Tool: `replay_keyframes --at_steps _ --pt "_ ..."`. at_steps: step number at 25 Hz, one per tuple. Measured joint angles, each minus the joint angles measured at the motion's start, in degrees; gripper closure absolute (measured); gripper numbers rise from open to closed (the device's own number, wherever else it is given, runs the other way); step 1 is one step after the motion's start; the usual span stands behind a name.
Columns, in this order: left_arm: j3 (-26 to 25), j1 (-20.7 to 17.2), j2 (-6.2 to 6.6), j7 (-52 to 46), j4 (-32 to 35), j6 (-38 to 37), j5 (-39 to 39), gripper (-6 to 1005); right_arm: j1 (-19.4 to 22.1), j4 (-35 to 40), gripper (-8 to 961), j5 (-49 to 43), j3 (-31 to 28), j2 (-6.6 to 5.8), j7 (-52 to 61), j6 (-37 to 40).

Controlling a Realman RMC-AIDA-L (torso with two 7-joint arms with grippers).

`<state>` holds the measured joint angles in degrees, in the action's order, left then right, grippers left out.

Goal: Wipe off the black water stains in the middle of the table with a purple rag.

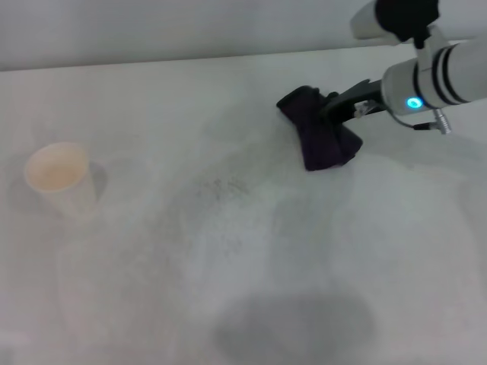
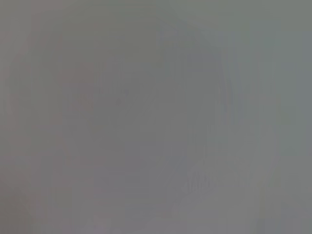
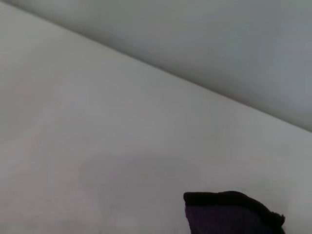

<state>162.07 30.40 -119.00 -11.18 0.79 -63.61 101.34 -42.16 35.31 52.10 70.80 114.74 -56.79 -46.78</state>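
Dark purple rag (image 1: pixel 319 135) bunched in the clamped right gripper (image 1: pixel 332 109), fingertips buried; left gripper unseen.

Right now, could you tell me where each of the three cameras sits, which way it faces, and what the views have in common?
Head view: on the robot's head, looking forward and down at the table, a paper cup, and the right gripper holding the purple rag; only the right arm shows.
Left wrist view: on the left wrist; a featureless grey blur, no body part visible.
Right wrist view: on the right wrist, facing across the table toward the wall; no fingers show.
Shared: head and right wrist views both show the rag and table.
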Motion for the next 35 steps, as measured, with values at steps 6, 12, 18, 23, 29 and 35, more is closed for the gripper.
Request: replay_keyframes --at_steps 6,12,18,23,29,35 --pt "0.0 0.2 0.00 -0.1 -0.1 0.0 0.0 114 2.4 3.8 849 0.5 0.6 1.13 -4.1 0.0" --pt "0.0 0.4 0.00 -0.2 0.0 0.0 0.0 114 3.1 5.0 608 3.0 0.7 0.84 -5.1 0.1" --pt "0.0 0.0 -0.01 -0.3 0.1 0.0 0.7 115 9.5 12.0 354 14.8 0.2 0.84 -10.9 5.7" --pt "0.0 -0.2 0.00 -0.3 0.1 0.0 1.9 115 15.9 12.5 256 47.7 -2.9 0.66 -30.7 5.0" --pt "0.0 0.1 0.00 -0.4 0.2 0.0 2.4 114 16.7 -7.8 153 80.0 -17.5 0.40 -53.1 -16.3" --pt "0.0 0.4 0.00 -0.7 0.8 0.0 5.1 114 15.8 -24.8 126 84.0 -36.1 1.14 -86.8 -22.7"
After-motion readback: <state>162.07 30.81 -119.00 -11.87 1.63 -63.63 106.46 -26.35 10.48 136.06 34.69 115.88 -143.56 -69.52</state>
